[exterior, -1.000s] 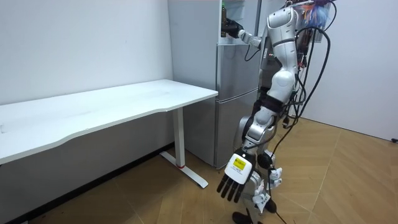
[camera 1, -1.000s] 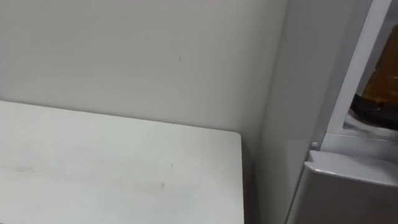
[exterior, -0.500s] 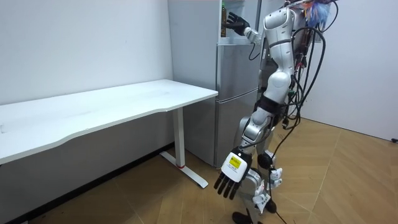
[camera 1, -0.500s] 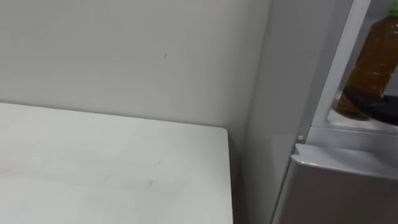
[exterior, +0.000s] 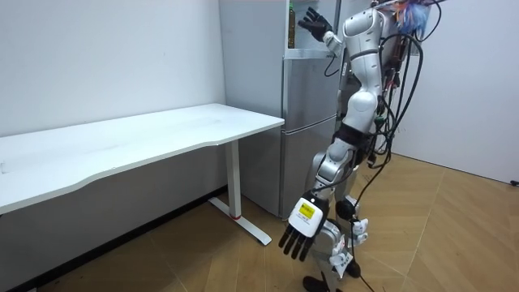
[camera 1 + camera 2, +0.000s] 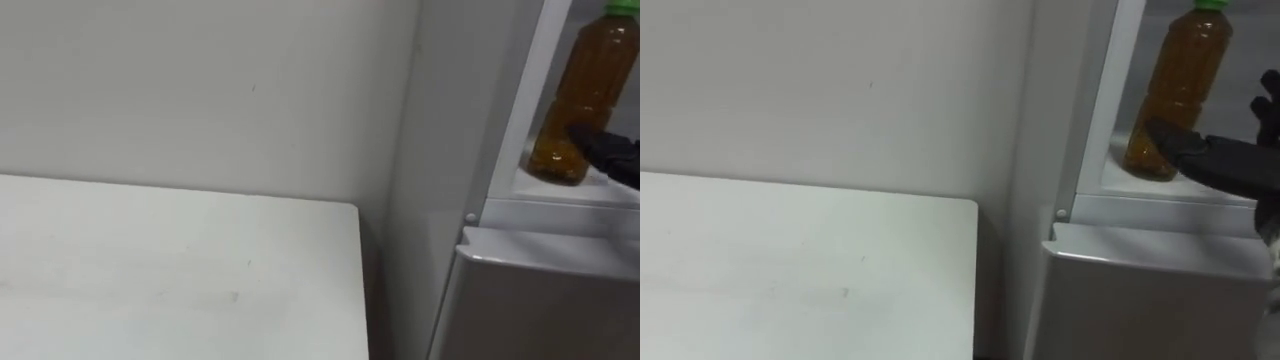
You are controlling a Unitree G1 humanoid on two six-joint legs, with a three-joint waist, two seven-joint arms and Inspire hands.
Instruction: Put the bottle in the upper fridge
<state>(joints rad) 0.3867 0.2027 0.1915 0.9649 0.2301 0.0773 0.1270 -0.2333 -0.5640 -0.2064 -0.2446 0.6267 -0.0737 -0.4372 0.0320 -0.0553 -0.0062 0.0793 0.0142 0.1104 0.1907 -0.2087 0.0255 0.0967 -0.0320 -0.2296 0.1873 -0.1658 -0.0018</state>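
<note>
A bottle (image 6: 1177, 80) of amber liquid with a green cap stands upright on the shelf of the open upper fridge (image 6: 1110, 100); it shows too in the left eye view as the bottle (image 6: 580, 95). My right hand (image 6: 1225, 160) is open, its dark fingers straight and reaching in from the right in front of the bottle's base, not curled round it. In the room view the right hand (image 5: 313, 19) is raised at the fridge's upper compartment. My left hand (image 5: 302, 230) hangs low at my side, open, holding nothing.
I stand right before the tall grey fridge (image 5: 306, 130), whose lower door (image 6: 540, 300) is closed. A white table (image 6: 150, 270) stands against the wall at my left, its corner close to the fridge's side. Wood floor lies behind me.
My right hand has lifted slightly back; the bottle stays standing on the shelf. My head view has shifted right, showing more of the fridge.
</note>
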